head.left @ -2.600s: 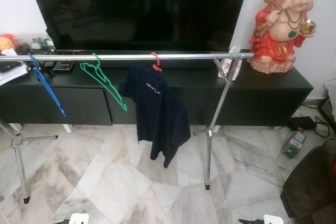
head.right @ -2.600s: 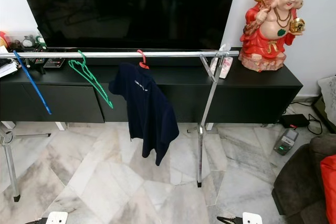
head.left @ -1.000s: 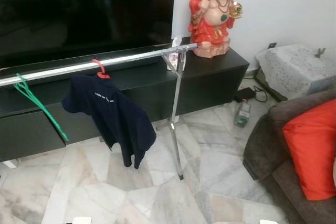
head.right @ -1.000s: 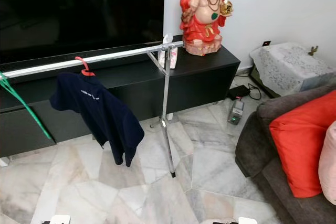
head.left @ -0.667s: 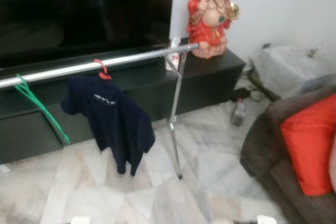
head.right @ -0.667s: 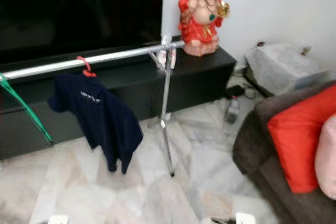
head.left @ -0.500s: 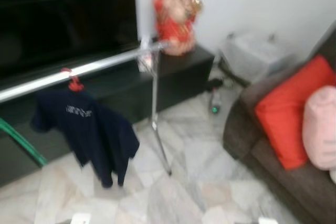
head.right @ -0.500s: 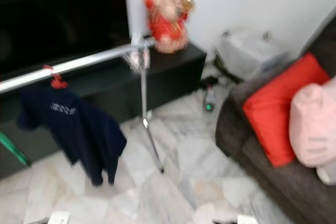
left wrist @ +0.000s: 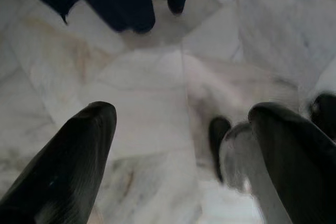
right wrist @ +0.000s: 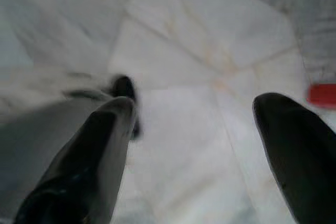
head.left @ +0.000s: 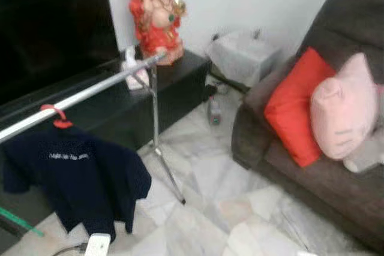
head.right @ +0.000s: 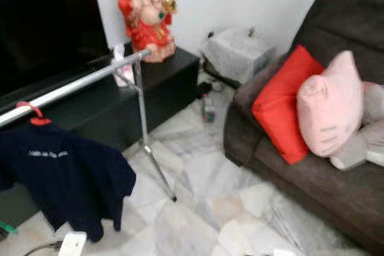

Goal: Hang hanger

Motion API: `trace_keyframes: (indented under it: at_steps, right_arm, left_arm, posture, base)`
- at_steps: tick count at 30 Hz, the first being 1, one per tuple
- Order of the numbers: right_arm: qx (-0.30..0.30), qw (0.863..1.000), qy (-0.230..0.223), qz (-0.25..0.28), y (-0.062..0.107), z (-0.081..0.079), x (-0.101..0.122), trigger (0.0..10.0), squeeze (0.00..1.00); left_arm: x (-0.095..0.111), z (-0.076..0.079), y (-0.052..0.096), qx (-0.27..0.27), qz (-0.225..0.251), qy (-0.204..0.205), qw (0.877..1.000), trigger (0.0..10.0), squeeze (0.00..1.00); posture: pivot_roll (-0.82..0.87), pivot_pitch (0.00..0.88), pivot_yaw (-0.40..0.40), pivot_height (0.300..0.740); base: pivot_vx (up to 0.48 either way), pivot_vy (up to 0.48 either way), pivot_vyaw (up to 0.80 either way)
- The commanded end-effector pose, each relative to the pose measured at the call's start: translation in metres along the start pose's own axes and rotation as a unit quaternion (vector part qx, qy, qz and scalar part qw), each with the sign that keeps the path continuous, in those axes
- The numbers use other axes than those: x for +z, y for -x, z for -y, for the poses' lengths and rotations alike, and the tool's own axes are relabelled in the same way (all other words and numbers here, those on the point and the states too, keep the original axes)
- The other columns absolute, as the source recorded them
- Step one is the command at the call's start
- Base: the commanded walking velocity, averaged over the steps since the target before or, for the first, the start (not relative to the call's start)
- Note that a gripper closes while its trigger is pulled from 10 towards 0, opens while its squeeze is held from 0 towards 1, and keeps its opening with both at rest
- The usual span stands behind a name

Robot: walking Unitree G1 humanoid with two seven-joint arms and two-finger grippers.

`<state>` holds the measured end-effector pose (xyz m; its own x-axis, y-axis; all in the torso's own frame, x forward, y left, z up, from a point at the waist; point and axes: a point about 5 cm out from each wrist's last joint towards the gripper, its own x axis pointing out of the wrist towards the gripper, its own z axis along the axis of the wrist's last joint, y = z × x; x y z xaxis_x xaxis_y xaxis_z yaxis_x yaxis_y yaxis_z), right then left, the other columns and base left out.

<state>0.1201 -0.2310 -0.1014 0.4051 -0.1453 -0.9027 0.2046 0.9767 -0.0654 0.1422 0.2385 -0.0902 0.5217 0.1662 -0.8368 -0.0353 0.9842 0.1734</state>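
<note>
Red cushion (head.left: 292, 109) beside pink pillow (head.left: 339, 107)

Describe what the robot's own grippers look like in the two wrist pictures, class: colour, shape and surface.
Each gripper, left gripper and right gripper, has two long black fingers, smooth and slightly glossy, with rounded tips. No cables or markings can be made out on them.

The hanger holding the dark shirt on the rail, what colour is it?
Red. The hanger hooks over the silver rail above the navy shirt; the left eye view shows it best.
</note>
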Motion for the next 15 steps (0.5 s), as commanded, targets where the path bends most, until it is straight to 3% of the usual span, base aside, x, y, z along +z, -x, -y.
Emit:
trace_keyframes:
  at_steps: [1, 6, 10, 15]
  right_arm:
    - [-0.012, 1.0, -0.005, 0.0, 0.0012, 0.0087, -0.0017, 10.0, 0.0]
    - [-0.011, 1.0, -0.004, 0.0, 0.0012, 0.0087, -0.0017, 10.0, 0.0]
    - [-0.011, 1.0, -0.004, 0.0, 0.0012, 0.0087, -0.0017, 10.0, 0.0]
    - [-0.011, 1.0, -0.004, 0.0, 0.0012, 0.009, -0.0017, 10.0, 0.0]
  left_arm:
    - [-0.0079, 0.0031, 0.0011, -0.004, -0.016, 0.001, 1.0, 10.0, 0.0]
    - [-0.0076, 0.0033, 0.0011, -0.006, -0.015, 0.001, 1.0, 10.0, 0.0]
    - [-0.0077, 0.004, 0.0011, -0.01, -0.015, 0.008, 1.0, 10.0, 0.0]
    - [-0.007, 0.004, 0.0011, -0.011, -0.011, 0.001, 1.0, 10.0, 0.0]
  posture:
    - [-0.03, 0.0, -0.027, 0.74]
    - [-0.03, 0.0, -0.027, 0.74]
    - [-0.03, 0.0, -0.027, 0.74]
    - [-0.03, 0.0, -0.027, 0.74]
  base:
    - [0.0, 0.48, -0.66]
    - [0.0, 0.0, -0.66]
    - [0.0, 0.435, -0.66]
    - [0.0, 0.0, -0.66]
